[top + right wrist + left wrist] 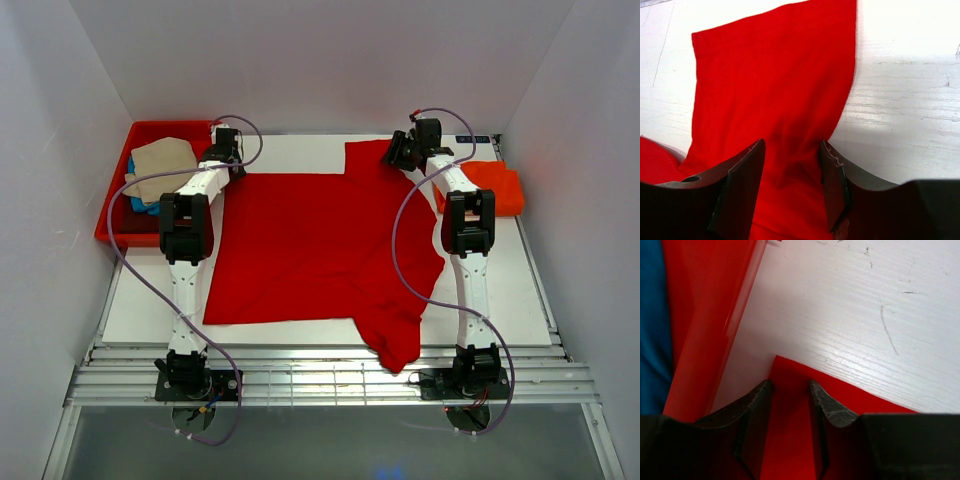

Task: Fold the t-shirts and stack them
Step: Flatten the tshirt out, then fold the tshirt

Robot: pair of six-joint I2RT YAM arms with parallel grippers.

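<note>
Bright red t-shirt [310, 250] lies spread and unfolded on the surface [300, 146]. Left gripper [790, 387] and right gripper [792, 145], jaws apart, straddle its far edge. Orange-red t-shirt [495, 186], apparently folded, lies just right of the right gripper.

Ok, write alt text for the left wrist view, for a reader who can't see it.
The left gripper, fingers open, sits over the corner of a bright red t-shirt lying flat on a white table. A wall of the red tray runs along the left, blue cloth inside it.
</note>
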